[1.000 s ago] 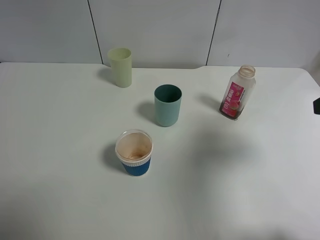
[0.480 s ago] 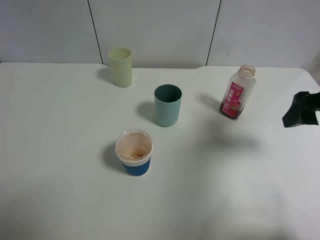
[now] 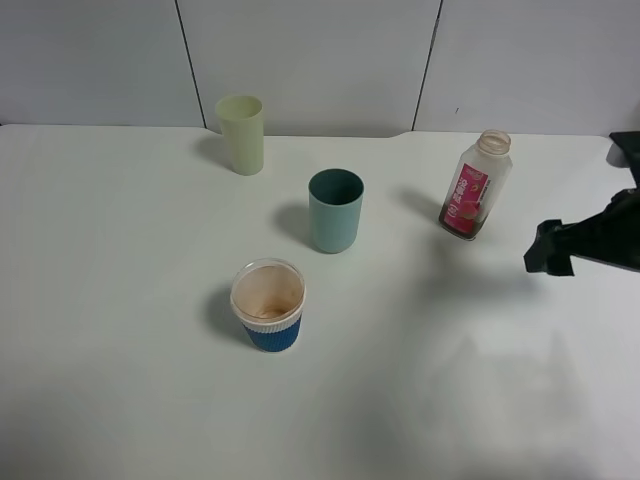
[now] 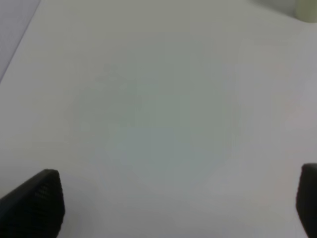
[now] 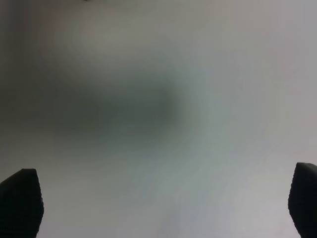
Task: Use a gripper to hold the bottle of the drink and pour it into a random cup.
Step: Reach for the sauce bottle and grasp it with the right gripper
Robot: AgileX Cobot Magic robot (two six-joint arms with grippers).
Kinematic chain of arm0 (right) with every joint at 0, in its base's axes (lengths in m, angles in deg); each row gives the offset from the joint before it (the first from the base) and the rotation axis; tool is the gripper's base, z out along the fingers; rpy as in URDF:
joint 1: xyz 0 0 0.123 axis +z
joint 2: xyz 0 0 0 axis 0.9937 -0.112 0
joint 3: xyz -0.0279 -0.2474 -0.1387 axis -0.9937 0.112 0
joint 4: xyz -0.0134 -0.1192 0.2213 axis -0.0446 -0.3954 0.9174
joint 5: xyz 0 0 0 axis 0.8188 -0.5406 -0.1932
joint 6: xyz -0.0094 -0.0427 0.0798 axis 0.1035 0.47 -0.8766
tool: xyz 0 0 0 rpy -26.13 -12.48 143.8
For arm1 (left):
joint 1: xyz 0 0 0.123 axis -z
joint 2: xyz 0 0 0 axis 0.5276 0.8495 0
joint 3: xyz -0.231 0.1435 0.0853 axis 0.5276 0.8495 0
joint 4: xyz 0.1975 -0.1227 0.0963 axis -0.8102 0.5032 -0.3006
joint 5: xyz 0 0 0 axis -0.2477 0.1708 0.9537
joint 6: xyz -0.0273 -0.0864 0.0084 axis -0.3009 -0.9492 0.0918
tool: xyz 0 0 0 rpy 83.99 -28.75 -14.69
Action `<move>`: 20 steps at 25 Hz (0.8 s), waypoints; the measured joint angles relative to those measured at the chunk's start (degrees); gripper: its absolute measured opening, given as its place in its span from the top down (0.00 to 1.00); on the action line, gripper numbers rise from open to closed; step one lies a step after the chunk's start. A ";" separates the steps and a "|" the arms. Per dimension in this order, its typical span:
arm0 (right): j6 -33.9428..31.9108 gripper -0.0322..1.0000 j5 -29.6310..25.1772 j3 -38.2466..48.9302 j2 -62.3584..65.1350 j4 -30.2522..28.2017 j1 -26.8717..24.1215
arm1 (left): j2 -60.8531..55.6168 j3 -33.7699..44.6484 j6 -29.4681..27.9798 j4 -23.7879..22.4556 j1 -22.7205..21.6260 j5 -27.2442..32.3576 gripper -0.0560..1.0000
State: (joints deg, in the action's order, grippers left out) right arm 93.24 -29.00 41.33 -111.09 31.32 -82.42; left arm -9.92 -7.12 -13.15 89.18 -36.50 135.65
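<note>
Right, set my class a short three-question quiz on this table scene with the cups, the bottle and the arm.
1. True or false: the bottle stands upright on the table.
2. Which cup is nearest the bottle? A. the teal cup B. the pale yellow-green cup C. the blue-sleeved paper cup
3. Short answer: is the right gripper touching the bottle?
Key: 1 true. 2 A. 3 no, it is apart from the bottle, open and empty.
</note>
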 joint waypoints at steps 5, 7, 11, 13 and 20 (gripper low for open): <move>0.05 0.01 8.98 1.94 -2.57 -3.85 0.00 | 0.00 0.00 0.00 0.00 0.00 0.00 0.07; 0.05 0.01 11.18 1.94 -3.95 -6.14 0.00 | 0.00 0.00 0.00 0.00 0.00 0.00 0.07; 0.05 0.01 16.53 1.94 -8.29 -8.64 0.00 | 0.00 0.00 0.00 0.00 0.00 0.00 0.07; 0.05 0.01 19.35 1.94 -10.41 -9.25 0.00 | 0.00 0.00 0.00 0.00 0.00 0.00 0.07; -0.12 0.01 31.62 2.14 -17.16 -16.77 0.00 | 0.00 0.00 0.00 0.00 0.00 0.00 0.07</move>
State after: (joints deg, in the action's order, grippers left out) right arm 93.13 2.63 43.47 -128.25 14.54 -82.42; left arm -9.92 -7.12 -13.15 89.18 -36.50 135.65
